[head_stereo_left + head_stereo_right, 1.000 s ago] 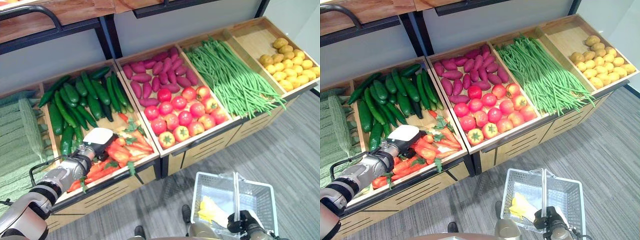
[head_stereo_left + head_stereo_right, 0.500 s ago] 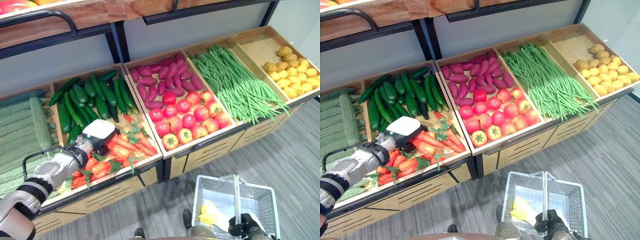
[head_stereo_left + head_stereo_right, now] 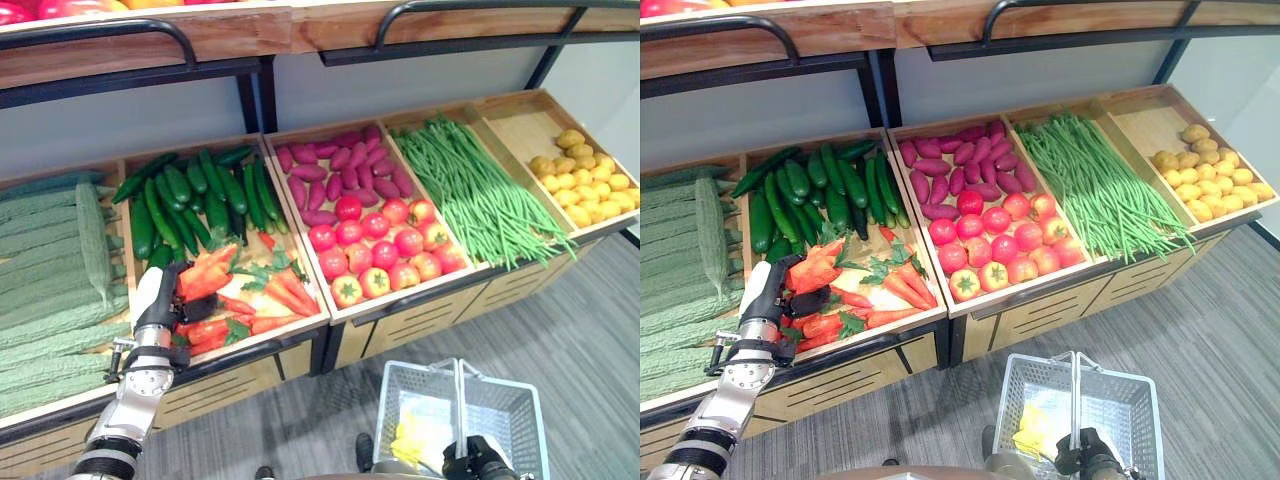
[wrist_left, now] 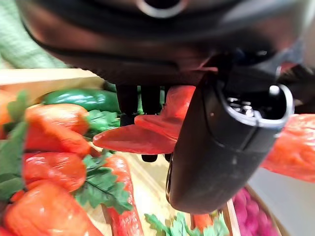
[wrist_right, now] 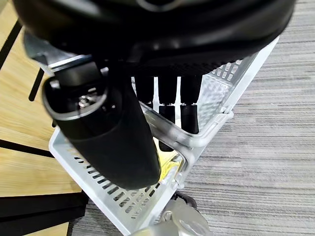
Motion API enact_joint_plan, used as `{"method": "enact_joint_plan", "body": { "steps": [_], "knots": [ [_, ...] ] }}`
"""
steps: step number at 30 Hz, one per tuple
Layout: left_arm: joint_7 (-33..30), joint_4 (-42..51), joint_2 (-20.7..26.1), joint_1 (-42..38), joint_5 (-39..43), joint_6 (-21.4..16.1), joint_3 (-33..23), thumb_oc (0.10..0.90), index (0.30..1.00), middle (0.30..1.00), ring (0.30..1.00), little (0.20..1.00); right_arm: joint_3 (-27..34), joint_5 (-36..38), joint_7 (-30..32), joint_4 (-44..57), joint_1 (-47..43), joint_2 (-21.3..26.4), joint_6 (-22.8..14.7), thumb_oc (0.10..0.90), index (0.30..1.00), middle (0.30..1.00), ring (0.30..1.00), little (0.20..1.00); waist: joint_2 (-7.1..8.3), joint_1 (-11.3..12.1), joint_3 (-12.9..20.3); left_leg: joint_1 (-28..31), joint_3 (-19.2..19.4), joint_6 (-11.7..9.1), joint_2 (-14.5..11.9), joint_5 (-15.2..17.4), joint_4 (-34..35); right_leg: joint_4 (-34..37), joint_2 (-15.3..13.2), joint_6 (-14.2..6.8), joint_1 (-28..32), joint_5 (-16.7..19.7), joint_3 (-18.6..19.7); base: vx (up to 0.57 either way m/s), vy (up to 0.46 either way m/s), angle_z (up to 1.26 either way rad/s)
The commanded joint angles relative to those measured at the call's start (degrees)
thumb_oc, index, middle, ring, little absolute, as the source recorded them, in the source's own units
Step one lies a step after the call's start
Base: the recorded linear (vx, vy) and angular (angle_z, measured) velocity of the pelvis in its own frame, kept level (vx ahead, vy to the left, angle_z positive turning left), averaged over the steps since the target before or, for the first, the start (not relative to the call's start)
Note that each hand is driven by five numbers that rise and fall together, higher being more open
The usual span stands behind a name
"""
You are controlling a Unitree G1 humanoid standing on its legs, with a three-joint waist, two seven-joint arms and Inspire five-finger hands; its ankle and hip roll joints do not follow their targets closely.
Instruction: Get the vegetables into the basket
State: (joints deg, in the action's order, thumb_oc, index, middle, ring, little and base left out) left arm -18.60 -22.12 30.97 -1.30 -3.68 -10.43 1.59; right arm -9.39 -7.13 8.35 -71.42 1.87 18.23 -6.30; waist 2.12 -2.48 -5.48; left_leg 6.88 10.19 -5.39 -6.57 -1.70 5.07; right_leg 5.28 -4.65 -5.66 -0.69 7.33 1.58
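Wooden display shelf [image 3: 420,305] spans the frame, its bins holding cucumbers [image 3: 190,195], carrots [image 3: 270,295], tomatoes [image 3: 385,250] and green beans [image 3: 480,190]. At 5 o'clock, the white basket [image 3: 1140,400] hangs by its handle [image 5: 206,132], clenched in the right hand [image 5: 123,132]. At 9 o'clock, the left hand [image 3: 775,300] grasps several carrots [image 4: 147,132] above the carrot bin.

head eyes overlook produce bins [image 3: 300,230]; wrist cams close behind hands.
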Motion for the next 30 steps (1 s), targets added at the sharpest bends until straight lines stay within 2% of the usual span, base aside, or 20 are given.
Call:
{"method": "enact_joint_plan", "body": {
  "steps": [1, 11, 16, 18, 20, 24, 26, 27, 28, 30],
  "knots": [
    [-5.4, 7.9, 4.6, -9.6, 2.2, -5.8, -3.1, 0.4, 0.3, 0.3, 0.3, 0.3, -2.5, -2.8, 1.4, -1.5, 0.3, 2.8, -0.5, 0.4, 0.3, 0.3, 0.3, 0.3, 1.73, -1.0, 2.1, -0.4, -2.2, 0.0, 0.8, 2.3, -0.1, -0.3, -3.9, -3.7, 1.7, -0.8, -2.3, 0.0, 0.0, 0.0],
    [-3.5, 13.4, 4.1, -7.2, 2.0, -6.2, -2.3, 0.4, 0.3, 0.3, 0.3, 0.3, -2.4, -2.5, 1.2, -1.4, 0.8, 2.9, -0.5, 0.4, 0.3, 0.3, 0.3, 0.3, 1.8, -0.8, 2.4, 0.4, -1.5, 0.4, 1.0, 2.8, -0.1, -0.3, -4.2, -3.8, 1.9, -0.9, -2.0, 0.01, 0.01, -0.01],
    [-1.5, 16.5, 4.7, -5.8, 2.9, -6.7, -1.9, 0.4, 0.3, 0.3, 0.3, 0.3, -0.9, -0.9, 1.2, -1.5, 0.4, 3.1, -0.4, 0.4, 0.3, 0.3, 0.3, 0.3, 2.3, -0.3, 1.4, 1.0, -0.2, 1.3, 1.7, 2.8, -0.2, -0.3, -4.5, -4.2, 1.4, -0.4, -0.8, -0.01, 0.052, -0.09],
    [-0.8, 17.6, 4.8, -5.9, 3.9, -7.1, -1.5, 0.4, 0.3, 0.3, 0.3, 0.3, -0.4, -0.1, 1.3, -1.6, -0.2, 3.2, -0.4, 0.4, 0.3, 0.3, 0.3, 0.3, 2.79, -0.1, 0.4, -0.6, 0.1, 1.7, 2.1, 3.7, -3.1, -0.8, -5.0, -4.5, 0.8, 0.0, -0.2, -0.07, 0.064, -0.14],
    [0.0, 19.2, 5.3, -6.0, 4.8, -7.6, -0.8, 0.4, 0.3, 0.3, 0.3, 0.3, 0.5, 1.2, 1.4, -1.7, 0.0, 3.0, -0.3, 0.4, 0.3, 0.3, 0.3, 0.3, 3.32, -0.1, -0.3, -1.9, 0.6, 2.4, 3.0, 4.7, -4.5, -1.8, -5.8, -5.3, -0.5, 0.9, 0.7, -0.06, 0.124, -0.1],
    [0.9, 21.0, 5.8, -6.6, 5.5, -8.0, -0.2, 0.4, 0.3, 0.3, 0.3, 0.3, 1.0, 1.8, 1.3, -1.1, 0.1, 3.1, -0.2, 0.4, 0.3, 0.3, 0.3, 0.3, 3.9, -0.4, -0.7, -2.5, 1.6, 3.2, 4.1, 4.6, -3.9, -2.7, -6.7, -6.4, -2.7, 3.2, 2.0, -0.07, 0.116, -0.21],
    [0.9, 22.3, 6.4, -7.5, 5.3, -8.4, 0.7, 0.4, 0.3, 0.3, 0.3, 0.3, 1.3, 2.5, 1.7, -0.7, -0.7, 3.0, 0.0, 0.4, 0.3, 0.3, 0.3, 0.3, 4.46, -0.8, -1.2, -3.1, 3.5, 3.8, 5.1, 4.5, -3.3, -2.3, -7.2, -7.7, -5.3, 6.5, 4.3, -0.12, 0.139, -0.3],
    [0.8, 22.4, 6.6, -7.5, 5.2, -8.5, 0.5, 0.4, 0.3, 0.3, 0.3, 0.3, 1.1, 2.6, 1.7, -0.7, -0.9, 2.8, 0.0, 0.4, 0.3, 0.3, 0.3, 0.3, 4.47, -0.7, -1.4, -3.3, 4.1, 3.9, 5.1, 4.5, -3.4, -2.3, -7.1, -7.7, -5.9, 6.5, 4.4, -0.1, 0.072, -0.26],
    [0.7, 22.7, 6.7, -7.2, 5.2, -8.6, 0.4, 0.4, 0.3, 0.3, 0.3, 0.3, 0.8, 2.5, 1.6, -0.7, -1.0, 2.6, 0.1, 0.4, 0.3, 0.3, 0.3, 0.3, 4.37, -0.3, -1.8, -3.2, 5.1, 4.2, 4.7, 4.9, -3.6, -3.3, -7.1, -7.6, -6.4, 5.9, 3.2, -0.11, 0.038, -0.4],
    [0.7, 23.5, 7.0, -7.1, 5.2, -8.4, -0.2, 0.4, 0.3, 0.3, 0.3, 0.3, 0.5, 2.4, 1.6, -1.1, -1.6, 2.3, 0.2, 0.4, 0.3, 0.3, 0.3, 0.3, 3.89, 1.5, -2.1, -4.1, 7.0, 4.6, 3.9, 4.7, -4.1, -8.1, -7.9, -5.8, -7.0, 2.8, -3.8, -0.15, 0.029, -0.95]
  ]
}}
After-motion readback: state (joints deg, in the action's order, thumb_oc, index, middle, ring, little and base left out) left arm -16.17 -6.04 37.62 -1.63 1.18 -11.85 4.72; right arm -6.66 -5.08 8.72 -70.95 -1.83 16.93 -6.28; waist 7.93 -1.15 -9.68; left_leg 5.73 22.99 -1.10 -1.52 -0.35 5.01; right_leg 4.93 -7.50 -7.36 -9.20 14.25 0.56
